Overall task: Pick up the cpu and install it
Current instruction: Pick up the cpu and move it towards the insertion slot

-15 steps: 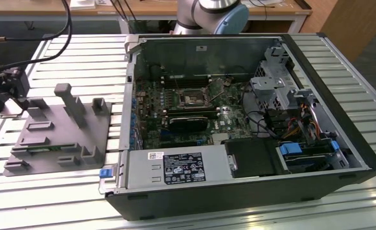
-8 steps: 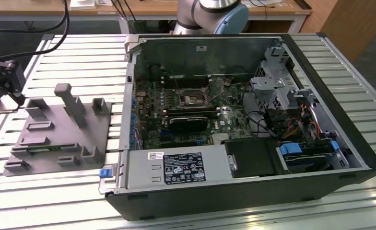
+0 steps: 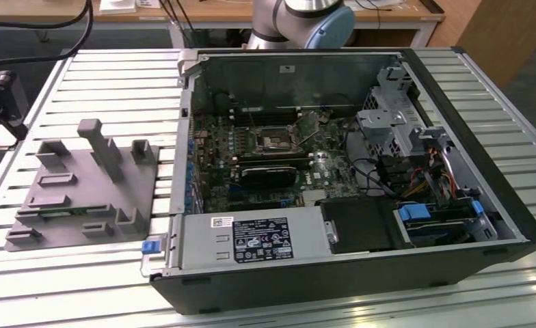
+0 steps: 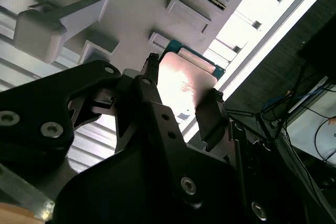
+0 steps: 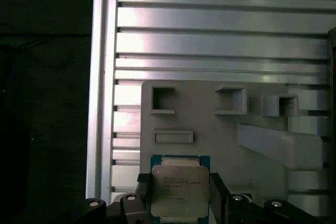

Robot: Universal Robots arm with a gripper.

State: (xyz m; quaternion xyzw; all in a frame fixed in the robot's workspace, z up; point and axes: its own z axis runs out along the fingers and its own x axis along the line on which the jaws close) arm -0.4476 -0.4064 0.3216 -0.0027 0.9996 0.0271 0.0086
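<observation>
The cpu [image 5: 177, 192] is a small silvery square chip with a thin green rim. It sits between the two black fingers of my gripper [image 5: 178, 182], which press against its opposite edges. It shows again as a shiny plate [image 4: 184, 80] inside the gripper [image 4: 181, 90] in the second wrist view. It hangs over one corner of the grey plastic tray [image 5: 220, 129]; it is raised clear of the tray. The dark square socket [image 3: 275, 141] lies on the motherboard inside the open computer case.
The grey tray [image 3: 68, 198] with upright posts and pockets lies on the slatted aluminium table at the exterior view's left. The open case [image 3: 341, 171] fills the middle and right. The table edge [image 5: 102, 103] and dark floor run beside the tray. The arm's base [image 3: 305, 17] stands behind the case.
</observation>
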